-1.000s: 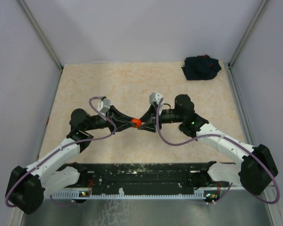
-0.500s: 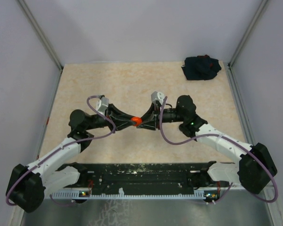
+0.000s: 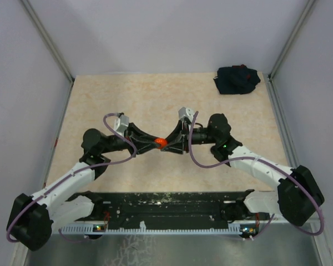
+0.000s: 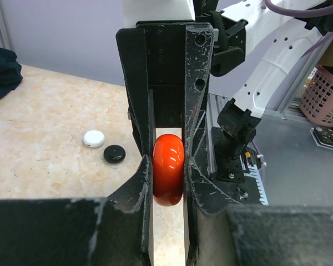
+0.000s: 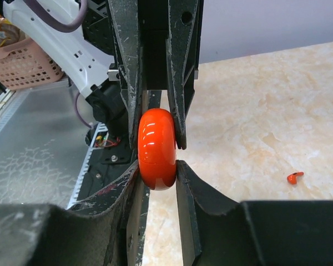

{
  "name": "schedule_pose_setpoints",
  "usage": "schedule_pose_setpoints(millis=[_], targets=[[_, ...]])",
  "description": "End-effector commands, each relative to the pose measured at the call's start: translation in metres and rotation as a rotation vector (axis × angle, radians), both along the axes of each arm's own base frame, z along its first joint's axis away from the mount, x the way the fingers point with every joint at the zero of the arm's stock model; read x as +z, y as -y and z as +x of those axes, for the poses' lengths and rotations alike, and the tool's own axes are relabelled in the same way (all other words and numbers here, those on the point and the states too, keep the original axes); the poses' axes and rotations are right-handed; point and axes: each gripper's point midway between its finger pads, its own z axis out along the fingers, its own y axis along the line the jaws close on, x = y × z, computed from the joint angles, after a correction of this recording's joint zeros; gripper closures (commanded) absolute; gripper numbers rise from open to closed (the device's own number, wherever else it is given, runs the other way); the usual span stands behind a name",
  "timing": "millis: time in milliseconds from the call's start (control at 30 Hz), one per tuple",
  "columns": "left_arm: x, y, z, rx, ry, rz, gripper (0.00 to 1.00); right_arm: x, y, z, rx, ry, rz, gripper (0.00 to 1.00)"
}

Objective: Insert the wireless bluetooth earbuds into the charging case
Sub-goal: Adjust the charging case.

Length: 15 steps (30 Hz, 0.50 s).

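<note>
The left gripper (image 3: pixel 151 142) and the right gripper (image 3: pixel 171 145) meet tip to tip over the middle of the beige marbled tabletop (image 3: pixel 127 94); between them sits the glossy red round plastic charging case (image 3: pixel 160 143), lid closed and standing on edge. In the left wrist view the left gripper's jaws are closed against the lower sides of the case, with the right gripper's fingers (image 4: pixel 198 83) flanking its upper half; the right wrist view shows the same in mirror, the right jaws pinching the case from below. One small red stemmed plastic earbud (image 5: pixel 294 177) lies on the tabletop, well apart from the case; a white round puck (image 4: pixel 93 138) and a black round puck (image 4: pixel 114 153) lie just beside each other; a dark crumpled cloth (image 3: pixel 237 80) lies in the far right corner.
</note>
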Motion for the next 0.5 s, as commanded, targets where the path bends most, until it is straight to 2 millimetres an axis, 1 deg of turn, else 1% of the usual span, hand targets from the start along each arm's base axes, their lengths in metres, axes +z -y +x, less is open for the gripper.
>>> schedule_pose_setpoints(millis=[0, 33, 100, 167, 200, 267, 300, 400, 467], targets=[[0.0, 0.001, 0.002, 0.004, 0.013, 0.025, 1.0, 0.024, -0.001, -0.007, 0.05, 0.079, 0.075, 0.7], [0.001, 0.001, 0.001, 0.003, 0.017, 0.028, 1.0, 0.024, -0.001, -0.008, 0.051, 0.077, 0.076, 0.7], [0.001, 0.001, 0.002, 0.007, 0.019, 0.035, 1.0, 0.024, -0.002, -0.008, 0.053, 0.076, 0.082, 0.78], [0.001, 0.001, 0.003, 0.01, 0.023, 0.044, 0.99, 0.023, -0.002, -0.007, 0.05, 0.079, 0.083, 0.93], [0.002, 0.001, 0.003, 0.009, 0.024, 0.047, 0.93, 0.021, -0.001, -0.007, 0.048, 0.081, 0.08, 0.99], [0.004, 0.001, 0.003, 0.011, 0.015, 0.052, 0.77, 0.018, -0.001, -0.006, 0.046, 0.093, 0.074, 1.0], [0.006, 0.001, 0.004, 0.014, 0.012, 0.05, 0.72, 0.016, -0.001, -0.006, 0.044, 0.1, 0.073, 1.0], [0.009, 0.0, 0.007, 0.034, -0.019, 0.049, 0.62, 0.015, -0.001, -0.007, 0.05, 0.11, 0.077, 1.0], [0.011, 0.0, 0.009, 0.045, -0.039, 0.054, 0.59, 0.015, 0.0, -0.009, 0.06, 0.119, 0.082, 1.0]])
